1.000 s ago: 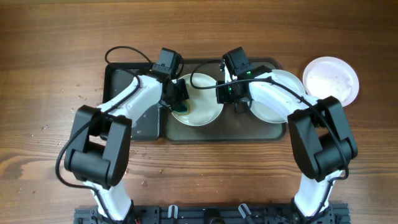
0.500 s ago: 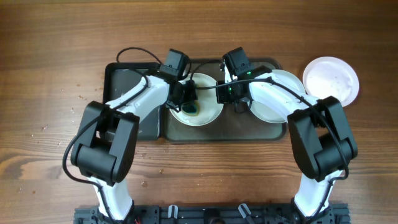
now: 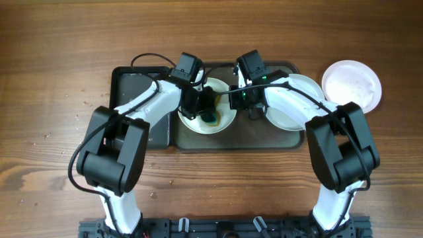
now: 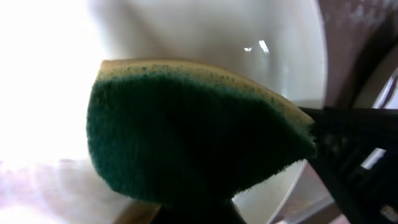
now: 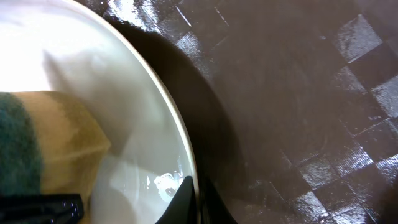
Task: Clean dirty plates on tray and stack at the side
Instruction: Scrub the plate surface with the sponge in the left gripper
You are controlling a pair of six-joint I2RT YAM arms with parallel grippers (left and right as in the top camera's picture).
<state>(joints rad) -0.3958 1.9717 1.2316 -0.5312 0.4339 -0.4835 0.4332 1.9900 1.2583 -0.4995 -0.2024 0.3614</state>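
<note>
A white plate (image 3: 223,118) lies on the left half of the dark grey tray (image 3: 246,140). My left gripper (image 3: 206,104) is shut on a green and yellow sponge (image 3: 210,118) that rests on this plate; the sponge (image 4: 186,130) fills the left wrist view. My right gripper (image 3: 236,97) is shut on the plate's right rim (image 5: 186,155), one finger each side. A second white plate (image 3: 291,106) lies on the tray's right half, partly under my right arm. A third white plate (image 3: 352,84) sits on the bare wood right of the tray.
A smaller black tray (image 3: 132,86) lies left of the grey tray, under my left arm. Small crumbs dot the wood at the far left (image 3: 86,102). The tray floor (image 5: 298,93) looks wet and shiny.
My left gripper has carried the sponge rightwards across the plate, from its left edge towards the middle. My right gripper has stayed on the rim.
</note>
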